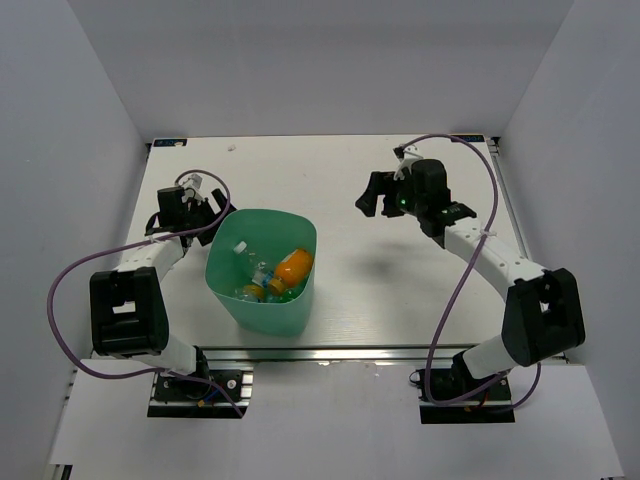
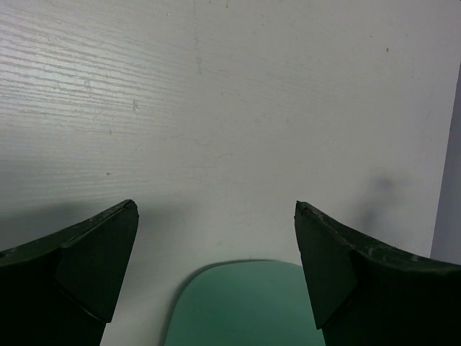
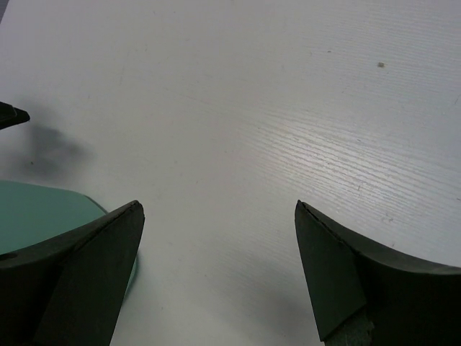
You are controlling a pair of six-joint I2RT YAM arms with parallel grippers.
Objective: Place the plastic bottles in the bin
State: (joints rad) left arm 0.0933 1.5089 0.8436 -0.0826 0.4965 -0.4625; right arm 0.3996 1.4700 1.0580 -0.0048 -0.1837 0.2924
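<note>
The teal-green bin (image 1: 285, 305) stands at the middle left of the table. Inside it lie several plastic bottles: an orange one (image 1: 292, 268), clear ones (image 1: 258, 270) and a green one (image 1: 247, 292). My left gripper (image 1: 207, 203) is open and empty, just left of the bin's far-left corner. The bin's rim shows low in the left wrist view (image 2: 241, 303). My right gripper (image 1: 376, 196) is open and empty above bare table, right of the bin. The bin's edge shows at the left of the right wrist view (image 3: 43, 213).
White walls close in the table on the left, back and right. The table's near edge (image 1: 330, 350) runs just behind the arm bases. A fingertip of the left gripper (image 3: 11, 115) shows at the left edge of the right wrist view.
</note>
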